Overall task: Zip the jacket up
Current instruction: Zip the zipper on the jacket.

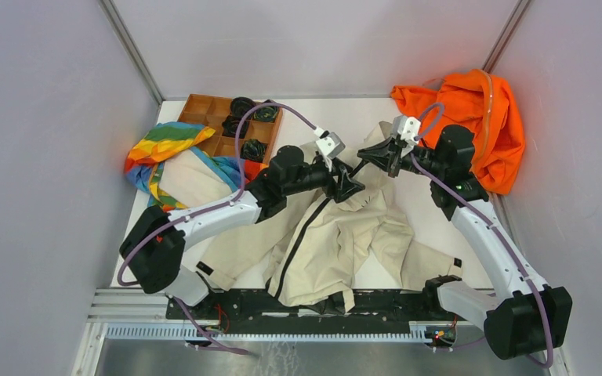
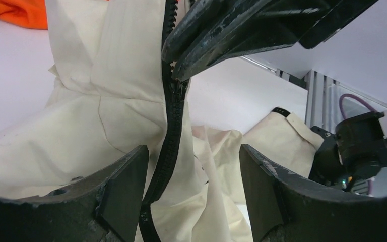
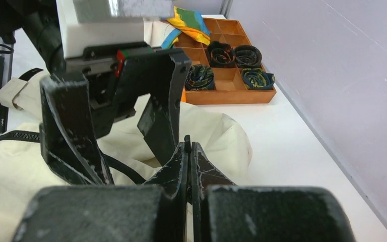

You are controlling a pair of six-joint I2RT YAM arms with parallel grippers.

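Note:
The beige jacket point(image 1: 337, 235) lies crumpled in the middle of the white table, its dark zipper point(image 1: 298, 243) running toward the near edge. My right gripper point(image 1: 378, 159) is raised over the jacket's far end and shut on the zipper's upper end point(image 2: 174, 83), holding it taut. A thin black piece shows between its fingertips in the right wrist view point(image 3: 189, 151). My left gripper point(image 2: 194, 166) is open just below, its jaws either side of the zipper point(image 2: 167, 146) and clear of it. In the top view the left gripper point(image 1: 351, 188) sits close to the right one.
A bright orange garment point(image 1: 478, 125) is heaped at the far right corner. A rainbow-striped cloth point(image 1: 161, 145) lies at the far left beside a wooden compartment tray point(image 1: 204, 106) holding rolled dark items point(image 1: 252, 149). Grey walls enclose the table point(image 1: 439, 211).

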